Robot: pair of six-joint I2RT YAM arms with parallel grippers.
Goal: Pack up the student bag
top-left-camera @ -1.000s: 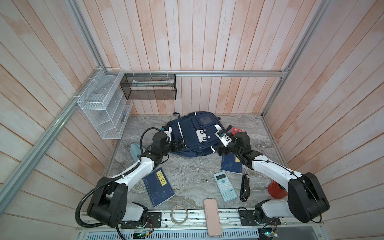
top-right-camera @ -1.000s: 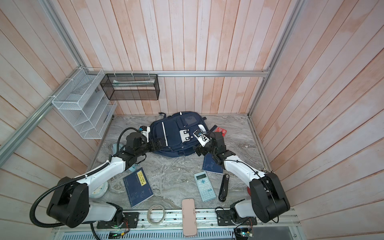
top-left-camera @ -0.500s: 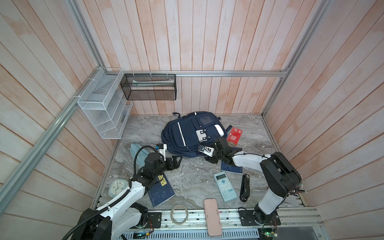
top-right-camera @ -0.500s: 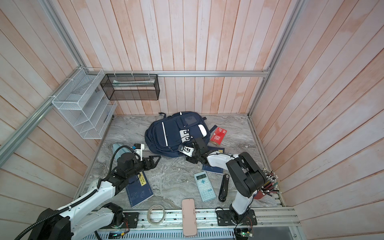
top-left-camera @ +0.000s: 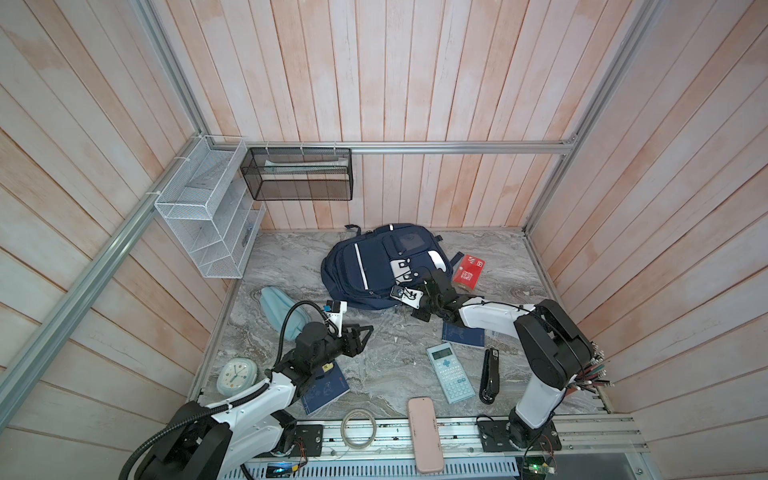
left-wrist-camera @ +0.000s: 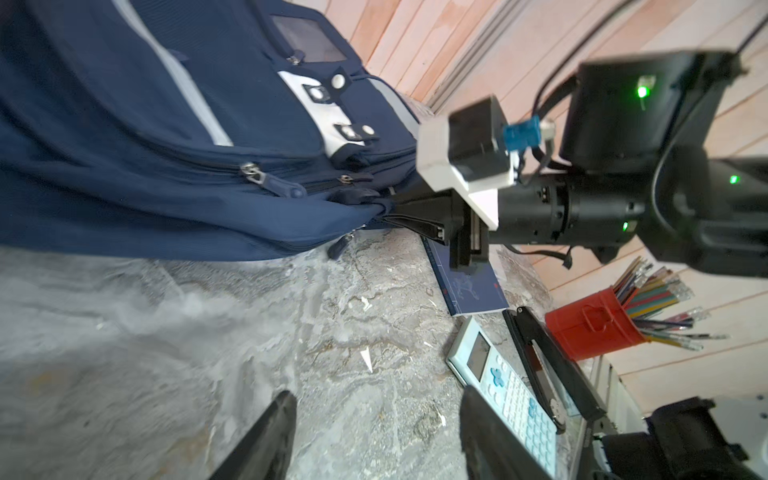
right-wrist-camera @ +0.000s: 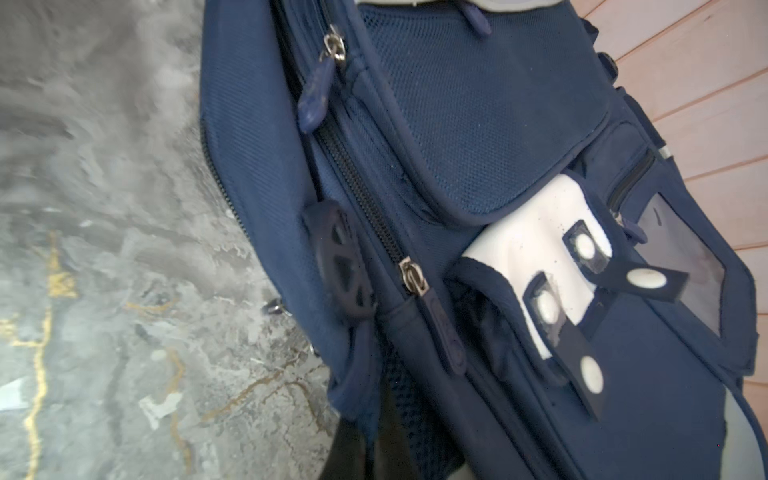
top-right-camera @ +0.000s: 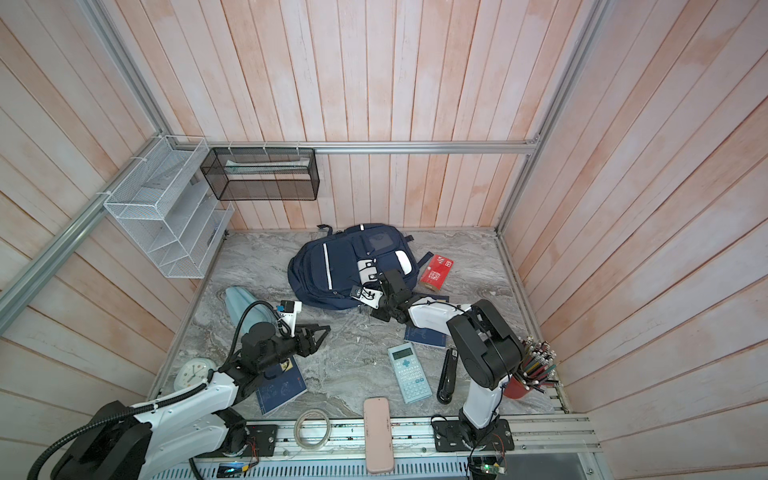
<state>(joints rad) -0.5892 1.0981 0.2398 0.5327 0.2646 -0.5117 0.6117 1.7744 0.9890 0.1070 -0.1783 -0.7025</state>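
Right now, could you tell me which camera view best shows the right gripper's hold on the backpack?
The left wrist view: it shows the right gripper side-on, shut on the backpack's edge. Both top views hide the fingertips under the wrist; the right wrist view shows mostly pockets.

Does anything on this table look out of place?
The pink case lies across the front rail, mostly off the marble table. Small white scraps litter the marble near the student bag.
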